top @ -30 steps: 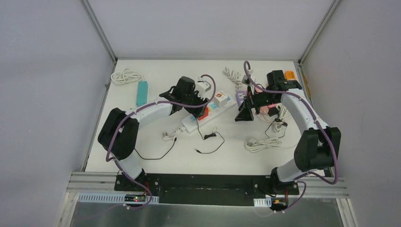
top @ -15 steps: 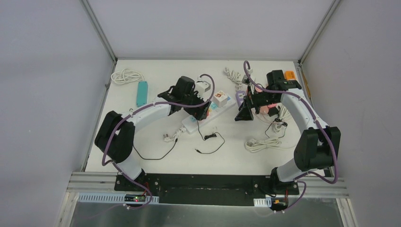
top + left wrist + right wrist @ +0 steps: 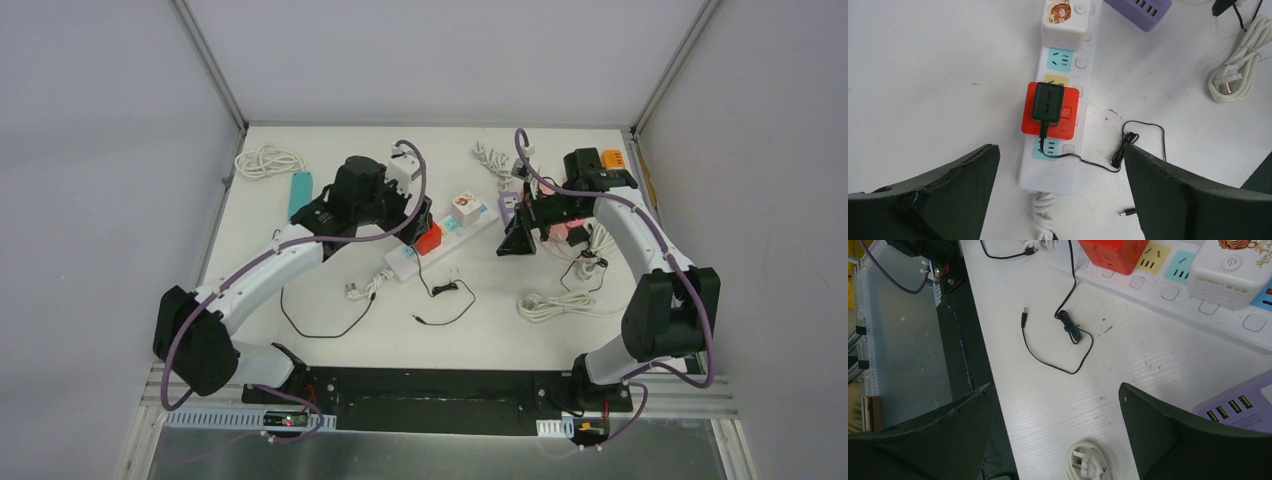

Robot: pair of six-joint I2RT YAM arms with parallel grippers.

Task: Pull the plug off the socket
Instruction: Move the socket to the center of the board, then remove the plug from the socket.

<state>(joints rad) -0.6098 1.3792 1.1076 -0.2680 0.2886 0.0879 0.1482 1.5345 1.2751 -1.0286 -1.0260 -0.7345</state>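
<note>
A white power strip (image 3: 1066, 112) lies on the table. A red cube socket (image 3: 1064, 127) sits on it, with a black plug adapter (image 3: 1047, 102) pushed into its top. The adapter's thin black cable (image 3: 1098, 162) trails to the right. My left gripper (image 3: 1060, 150) is open and hovers above the strip's near end, with the adapter ahead of the fingertips and untouched. In the top view it (image 3: 418, 216) stands just left of the red cube (image 3: 431, 240). My right gripper (image 3: 518, 240) is open and empty, right of the strip (image 3: 405, 262).
A white tiger-print cube (image 3: 1067, 20) sits plugged further along the strip. A purple USB charger (image 3: 1243, 407) and a coiled white plug cord (image 3: 1088, 465) lie near my right gripper. A teal strip (image 3: 299, 197) and a white cable coil (image 3: 268, 160) lie far left.
My left arm has drawn back to the left and risen off the red cube, which now shows. The adapter stays plugged in. The right arm has not moved.
</note>
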